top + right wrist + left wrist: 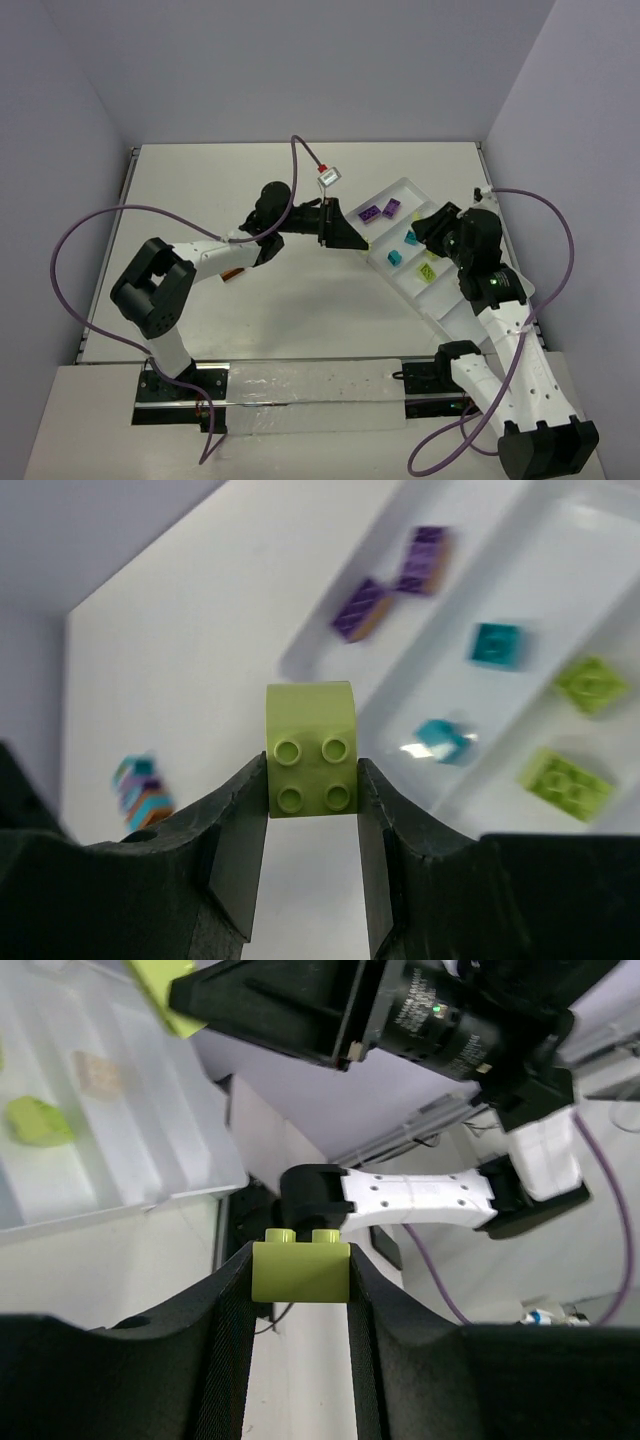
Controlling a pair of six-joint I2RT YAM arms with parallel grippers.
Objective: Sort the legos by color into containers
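My left gripper (356,243) reaches to the left rim of the white tray (405,184) and is shut on a lime green lego (300,1271). My right gripper (424,223) hovers over the tray and is shut on another lime green lego (310,750); the left wrist view shows that gripper's lego (164,996) too. In the tray's compartments lie two purple legos (370,212), two teal legos (410,238) and two lime legos (428,270). The left wrist view shows a cream lego (100,1073) in the tray. A multicoloured clump (140,791) lies on the table.
The clump (232,273) sits under the left forearm. A small white and red connector (328,178) hangs on the purple cable above the left wrist. The tray runs diagonally from the back middle to the right arm's base.
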